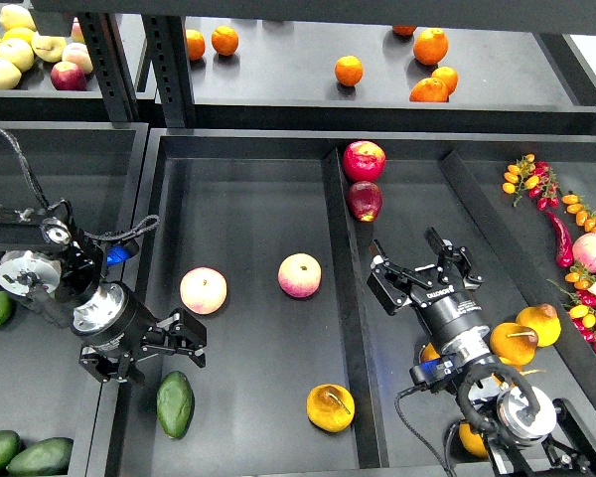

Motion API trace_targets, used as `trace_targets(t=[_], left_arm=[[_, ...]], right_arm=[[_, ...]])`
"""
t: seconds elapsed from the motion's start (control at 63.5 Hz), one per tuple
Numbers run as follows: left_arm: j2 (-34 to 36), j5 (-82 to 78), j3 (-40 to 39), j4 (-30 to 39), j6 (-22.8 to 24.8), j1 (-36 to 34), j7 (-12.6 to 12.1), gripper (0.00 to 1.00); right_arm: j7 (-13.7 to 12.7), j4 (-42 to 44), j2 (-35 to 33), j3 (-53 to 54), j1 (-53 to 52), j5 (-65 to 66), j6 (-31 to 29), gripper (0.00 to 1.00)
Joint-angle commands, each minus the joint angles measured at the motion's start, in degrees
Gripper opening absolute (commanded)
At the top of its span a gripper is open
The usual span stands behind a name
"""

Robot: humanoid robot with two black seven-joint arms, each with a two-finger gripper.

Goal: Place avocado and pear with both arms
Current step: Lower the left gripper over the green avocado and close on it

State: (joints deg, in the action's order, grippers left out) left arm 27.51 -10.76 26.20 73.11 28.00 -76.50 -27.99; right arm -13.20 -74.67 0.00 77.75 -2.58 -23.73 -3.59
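The avocado [175, 403] lies in the middle tray [248, 298], just below and slightly right of the left claw [184, 348], which is empty with its fingers spread wide and not touching the fruit. The pear [330, 407] rests in the same tray, down and to the left of the right claw [417, 260], which is also empty and wide, hanging over the neighbouring tray beyond the divider [346, 318].

Judging by this, both fruits already sit in the tray and the step in hand is clearing the arms. Each claw should rise straight up before swinging aside, so a finger does not nudge its fruit. The avocado is smooth and oval and would roll easily. Two peaches [204, 290] [300, 275] lie between the claws, above the avocado; the left arm should avoid sweeping across them.
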Motion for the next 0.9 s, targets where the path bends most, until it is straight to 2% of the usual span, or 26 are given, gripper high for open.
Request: trace_targets(t=[0.0,0.41,0.646,0.882], left_arm=[[-1.85,0.12,1.75,-2.53,-0.23,0.04,-0.01,0.99],[-7.21,2.06,3.68,-9.91,-2.51,0.74,-0.01,0.99],[-11.78,2.14,3.95,-13.96,-3.04,3.73,-0.01,0.99],[-13.54,2.14,3.95,-15.36,-4.97,6.37,-0.01,0.99]], right_arm=[[0.02,-0.03,0.00,0.21,-1.99,-0.09,2.88,1.00],[0.10,0.67,0.00,0.47,-4.80,-0.09,3.15,1.00],[0.10,0.58,0.00,0.65,-4.89,-0.09,3.06,1.00],[0.10,0.49,0.00,0.65,-4.98,-0.09,2.97,1.00]])
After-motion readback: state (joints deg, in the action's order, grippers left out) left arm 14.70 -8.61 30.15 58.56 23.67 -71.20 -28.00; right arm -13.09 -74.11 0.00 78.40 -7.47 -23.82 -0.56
